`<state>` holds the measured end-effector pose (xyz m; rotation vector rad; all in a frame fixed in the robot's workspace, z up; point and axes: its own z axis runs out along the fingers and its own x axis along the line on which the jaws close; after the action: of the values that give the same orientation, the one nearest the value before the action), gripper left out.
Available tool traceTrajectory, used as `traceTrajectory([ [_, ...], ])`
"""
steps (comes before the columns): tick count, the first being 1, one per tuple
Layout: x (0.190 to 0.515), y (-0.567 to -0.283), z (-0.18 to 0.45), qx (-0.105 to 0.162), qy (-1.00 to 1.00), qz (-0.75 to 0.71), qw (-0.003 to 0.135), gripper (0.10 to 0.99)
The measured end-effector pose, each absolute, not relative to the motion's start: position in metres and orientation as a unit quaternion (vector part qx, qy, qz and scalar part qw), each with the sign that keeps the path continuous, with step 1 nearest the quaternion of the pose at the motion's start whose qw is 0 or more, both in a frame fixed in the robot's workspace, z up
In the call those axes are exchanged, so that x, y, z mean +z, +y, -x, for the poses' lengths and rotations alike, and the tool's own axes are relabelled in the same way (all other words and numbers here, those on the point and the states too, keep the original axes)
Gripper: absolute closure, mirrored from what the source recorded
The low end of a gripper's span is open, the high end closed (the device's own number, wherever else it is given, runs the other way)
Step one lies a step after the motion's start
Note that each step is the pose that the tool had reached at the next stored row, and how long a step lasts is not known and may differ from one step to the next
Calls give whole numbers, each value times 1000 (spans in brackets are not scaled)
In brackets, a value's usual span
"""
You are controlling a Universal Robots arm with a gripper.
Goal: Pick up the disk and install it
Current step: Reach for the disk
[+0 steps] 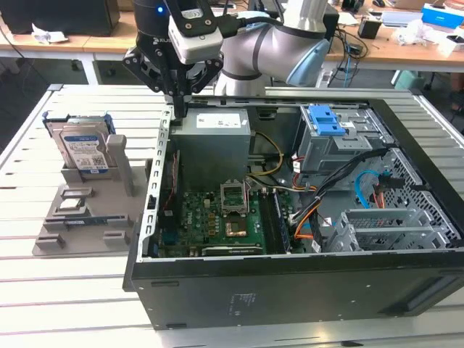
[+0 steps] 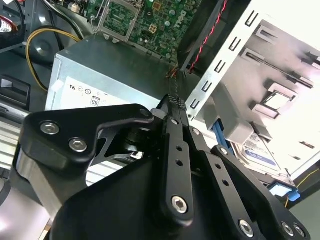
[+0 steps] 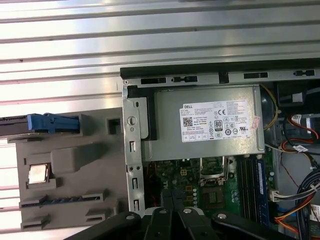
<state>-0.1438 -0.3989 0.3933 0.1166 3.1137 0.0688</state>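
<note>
— One disk (image 1: 85,147): where is it?
— Upright in the grey stand (image 1: 122,168), toward the slatted worktop's (image 1: 72,304) edge on the exterior view's left, beside the computer case (image 1: 290,290).
— And the gripper (image 1: 177,112)?
— Fingers pressed together, holding nothing, over the case's wall by the power supply (image 1: 217,138).

White printed label on power supply (image 1: 214,148); white-and-blue label on disk (image 1: 85,151), 9 o'clock of it, exterior view. Fine print illegible.

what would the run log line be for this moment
gripper: shut, empty, above case wall beside power supply | disk: upright in grey stand, untouched | install: not done
</note>
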Motion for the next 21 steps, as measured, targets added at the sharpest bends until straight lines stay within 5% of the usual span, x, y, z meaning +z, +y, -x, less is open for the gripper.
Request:
traceTrajectory([
  [21, 393, -399, 184, 22, 999, -37, 12, 980],
])
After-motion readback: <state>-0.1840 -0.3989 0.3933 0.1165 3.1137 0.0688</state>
